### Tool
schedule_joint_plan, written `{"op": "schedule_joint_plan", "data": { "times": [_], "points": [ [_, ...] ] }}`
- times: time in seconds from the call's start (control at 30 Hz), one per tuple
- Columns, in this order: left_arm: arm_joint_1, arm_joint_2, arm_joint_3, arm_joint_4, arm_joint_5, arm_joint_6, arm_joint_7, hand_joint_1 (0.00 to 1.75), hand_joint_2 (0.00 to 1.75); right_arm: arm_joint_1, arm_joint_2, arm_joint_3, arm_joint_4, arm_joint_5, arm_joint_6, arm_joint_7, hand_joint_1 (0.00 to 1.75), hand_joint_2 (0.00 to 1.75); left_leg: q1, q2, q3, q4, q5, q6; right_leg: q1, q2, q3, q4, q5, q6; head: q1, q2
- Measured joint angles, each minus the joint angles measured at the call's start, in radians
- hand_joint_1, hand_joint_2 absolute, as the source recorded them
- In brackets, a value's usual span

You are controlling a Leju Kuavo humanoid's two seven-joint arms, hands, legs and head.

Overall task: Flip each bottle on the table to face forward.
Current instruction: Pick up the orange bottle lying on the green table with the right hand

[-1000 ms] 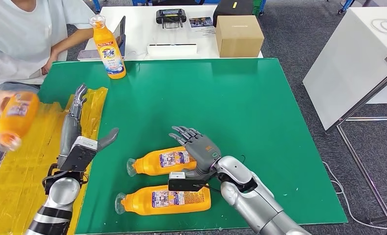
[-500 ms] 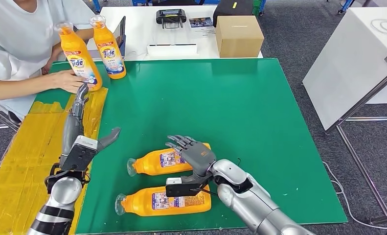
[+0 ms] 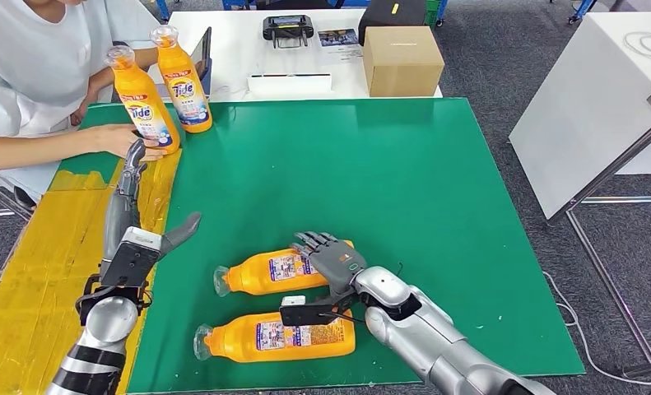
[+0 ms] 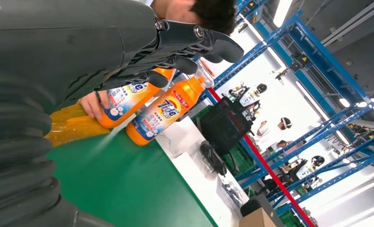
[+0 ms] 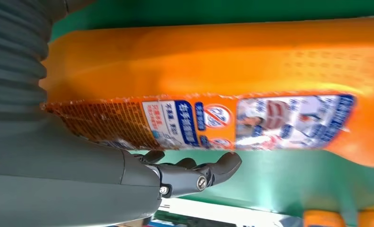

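Nearest the front edge of the green table [image 3: 437, 181], one orange bottle [image 3: 276, 336] lies on its side, cap toward the left edge, back label facing up. Just beyond it a second lying bottle [image 3: 264, 274] rests parallel, also back label up, cap to the left.

The right hand [image 3: 332, 259] is positioned over the base end of the second lying bottle with its fingers spread wide. It holds nothing. The right wrist view shows the fingertips [image 5: 222, 165] hanging clear of the bottle's label, so contact is not yet made.

The left hand [image 3: 132, 216] lies along the left edge of the table, over the yellow taped strip [image 3: 34, 280], fingers extended and apart, holding nothing.

At the far left corner two bottles stand upright with front labels showing: one upright bottle [image 3: 143, 103] is steadied by a person's hand [image 3: 128, 141], and the other upright bottle [image 3: 183, 81] stands just beside it, nearer the far edge.

Step in hand, as judged: grasp the second lying bottle for turning.
- Lower the fingers around the body near the base, not on the tapered neck, where the grip would likely slip.
- Close fully before lifting; the smooth plastic may roll.
- Keep clear of the nearer bottle, which lies close alongside.
- Rotate until the front label faces up or forward, then release.
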Motion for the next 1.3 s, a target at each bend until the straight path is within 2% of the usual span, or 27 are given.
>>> {"op": "schedule_joint_plan", "data": {
  "times": [0.17,0.2,0.23,0.33,0.37,0.4,0.7,0.93,1.03,1.13,1.3],
  "points": [
    [0.0,-0.003,-0.003,0.002,0.0,0.0,0.001,0.0,1.75,-0.021,0.017,0.002,0.047,0.037,-0.019,0.049,0.0,1.75,0.0,0.0,0.0,0.0,0.0,0.0,0.0,0.0,0.0,0.0,0.0,0.0,0.0,0.0],
    [0.0,-0.005,-0.004,0.003,0.0,-0.001,0.001,0.0,1.75,-0.026,0.021,0.002,0.059,0.039,-0.02,0.051,0.08,1.75,0.0,0.0,0.0,0.0,0.0,0.0,0.0,0.0,0.0,0.0,0.0,0.0,0.0,0.0],
    [0.0,-0.006,-0.004,0.005,0.001,-0.002,0.001,0.0,1.75,-0.031,0.025,0.002,0.071,0.04,-0.02,0.052,0.37,1.75,0.0,0.0,0.001,0.0,0.0,0.0,0.0,0.0,0.0,0.0,0.0,0.0,0.0,0.0],
    [0.0,-0.01,-0.009,0.009,0.003,-0.003,0.002,0.0,1.75,-0.045,0.037,0.002,0.109,0.045,-0.027,0.052,1.47,1.75,0.0,0.0,0.001,0.0,0.0,0.0,0.0,0.0,0.0,0.0,0.0,0.0,0.0,0.0],
    [0.0,-0.011,-0.01,0.011,0.004,-0.003,0.002,0.0,1.75,-0.049,0.04,0.002,0.12,0.047,-0.03,0.052,1.59,1.75,0.0,0.0,0.001,0.0,0.0,0.0,0.0,0.0,0.001,0.0,0.0,0.0,0.0,0.0],
    [0.0,-0.012,-0.011,0.012,0.006,-0.003,0.003,0.0,1.75,-0.052,0.044,0.002,0.13,0.049,-0.033,0.052,1.64,1.75,0.0,0.0,0.001,0.0,0.0,0.0,0.0,0.0,0.001,0.0,0.0,0.0,0.0,0.0],
    [0.001,-0.018,-0.017,0.015,0.014,-0.005,0.005,0.0,1.75,-0.062,0.06,0.002,0.173,0.059,-0.05,0.051,1.75,1.75,0.0,0.0,0.001,0.0,0.0,0.0,0.0,0.0,0.001,0.0,0.0,0.0,0.0,0.0],
    [0.013,-0.018,-0.018,0.014,0.02,-0.036,0.014,0.0,1.75,-0.048,0.062,-0.017,0.155,0.071,-0.098,0.065,1.75,1.75,0.0,0.0,0.001,0.0,0.0,0.0,0.0,0.0,0.001,0.0,0.0,0.0,0.0,0.0],
    [0.03,-0.018,-0.018,0.0,0.058,-0.095,0.02,0.0,1.75,0.0,0.058,-0.056,0.088,0.053,-0.156,0.071,1.75,1.75,0.0,0.0,0.0,0.0,0.0,0.0,0.0,0.0,0.0,0.0,0.0,0.0,0.0,0.0],
    [0.056,-0.018,-0.019,-0.022,0.116,-0.17,0.022,0.0,1.75,0.078,0.055,-0.125,-0.038,0.005,-0.264,0.056,1.75,1.75,0.0,0.0,0.0,0.0,0.0,0.0,0.0,0.0,-0.001,0.0,0.0,0.0,0.0,0.0],
    [0.089,-0.02,-0.031,-0.039,0.144,-0.211,0.022,0.0,1.75,0.206,0.056,-0.268,-0.269,-0.124,-0.419,-0.042,1.75,1.75,0.0,-0.001,-0.002,0.0,-0.001,0.0,0.0,-0.001,-0.002,0.0,-0.001,0.0,0.0,0.0]
  ]
}}
